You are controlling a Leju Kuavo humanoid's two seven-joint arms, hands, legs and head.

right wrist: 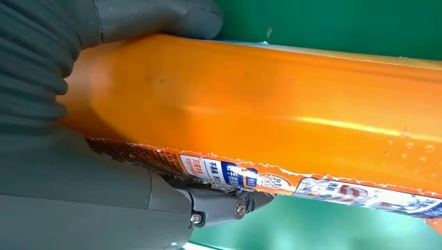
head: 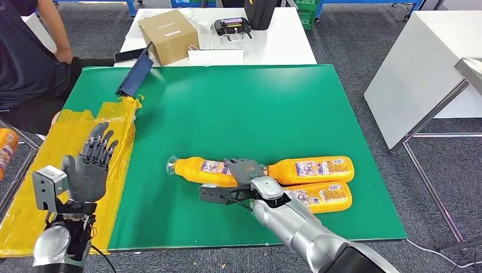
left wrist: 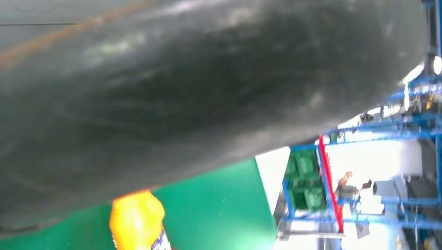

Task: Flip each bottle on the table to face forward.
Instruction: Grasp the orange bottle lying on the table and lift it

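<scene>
A big green table top is filling the middle of the head view. A crinkly yellow sheet is lying along its left edge. A white table is standing behind it, and a brown cardboard box is sitting on that one. A person in dark clothes is sitting at the far left corner.

Three orange bottles are lying on their sides near the front of the green top. The back right bottle and the front right bottle are touching along their sides, with blue and white labels facing up. The writing on them is too small to read.

The left bottle is pointing its clear cap to the left. The right hand is wrapping around the thick end of this bottle, thumb on one side and fingers on the other. In the right wrist view its label is showing blue and white printing, too blurry to read.

The left hand is standing up over the yellow sheet, fingers spread apart, holding nothing.
</scene>
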